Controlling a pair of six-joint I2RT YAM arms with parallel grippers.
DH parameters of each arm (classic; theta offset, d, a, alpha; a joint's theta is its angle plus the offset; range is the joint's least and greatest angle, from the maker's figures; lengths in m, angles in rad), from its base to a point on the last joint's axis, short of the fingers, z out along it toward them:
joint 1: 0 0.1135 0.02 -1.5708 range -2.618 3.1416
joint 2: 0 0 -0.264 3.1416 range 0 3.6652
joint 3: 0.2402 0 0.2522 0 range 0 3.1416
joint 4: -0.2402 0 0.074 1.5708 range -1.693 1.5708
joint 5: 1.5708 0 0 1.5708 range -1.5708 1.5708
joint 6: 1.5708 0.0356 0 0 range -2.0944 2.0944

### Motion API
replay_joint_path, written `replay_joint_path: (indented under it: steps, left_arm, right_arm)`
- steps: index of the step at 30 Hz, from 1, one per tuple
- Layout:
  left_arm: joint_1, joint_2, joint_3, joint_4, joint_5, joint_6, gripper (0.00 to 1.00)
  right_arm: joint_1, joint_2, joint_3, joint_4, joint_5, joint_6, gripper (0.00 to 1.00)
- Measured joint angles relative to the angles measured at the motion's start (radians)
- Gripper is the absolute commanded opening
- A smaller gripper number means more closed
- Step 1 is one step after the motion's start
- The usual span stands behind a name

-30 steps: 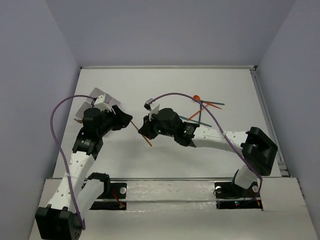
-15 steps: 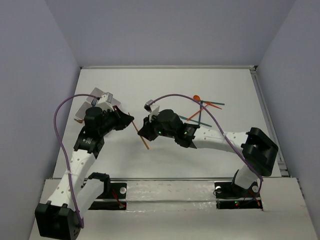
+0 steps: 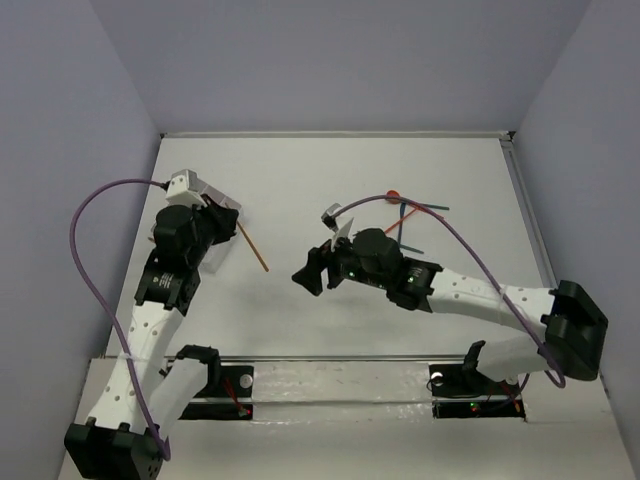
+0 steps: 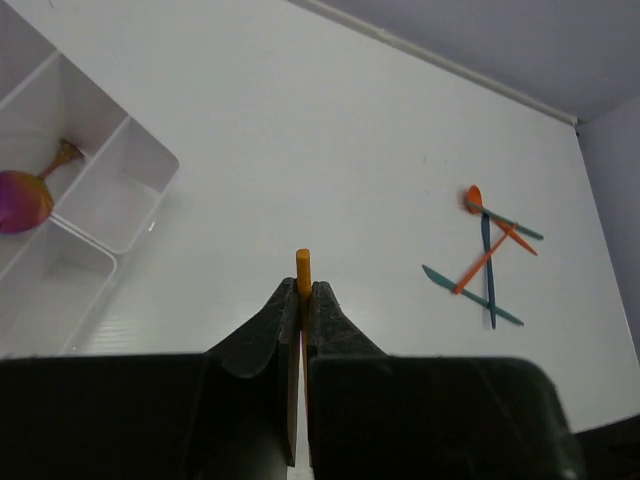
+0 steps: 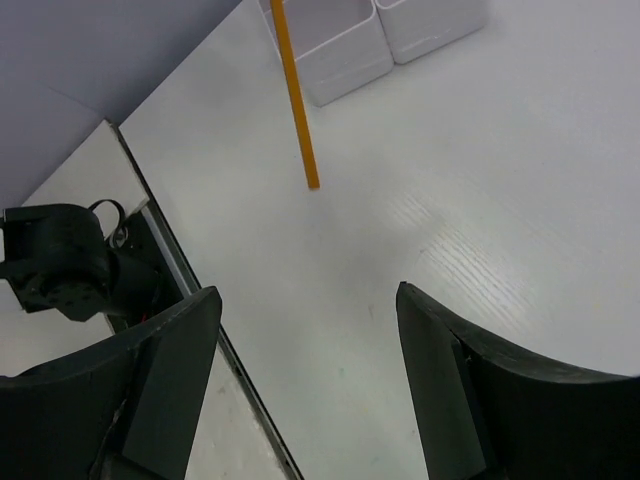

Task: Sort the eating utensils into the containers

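Left wrist: orange stick (image 4: 302, 263) in left pincer (image 4: 301, 292)

The thin orange stick (image 3: 254, 249) has passed from the right gripper (image 3: 308, 272), which has let go, spread wide and backed off rightward, to the left gripper (image 3: 228, 220), now clamping it and drawn back toward the white table's (image 3: 330, 180) left edge.
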Motion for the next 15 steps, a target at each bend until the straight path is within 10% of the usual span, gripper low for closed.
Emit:
replay_joint_path:
  steps: [15]
  left_arm:
    - [0.051,0.247,0.146,0.249,-0.394,0.077,0.06]
  right_arm:
    - [0.000,-0.296,-0.246,-0.039,0.152,-0.038,0.76]
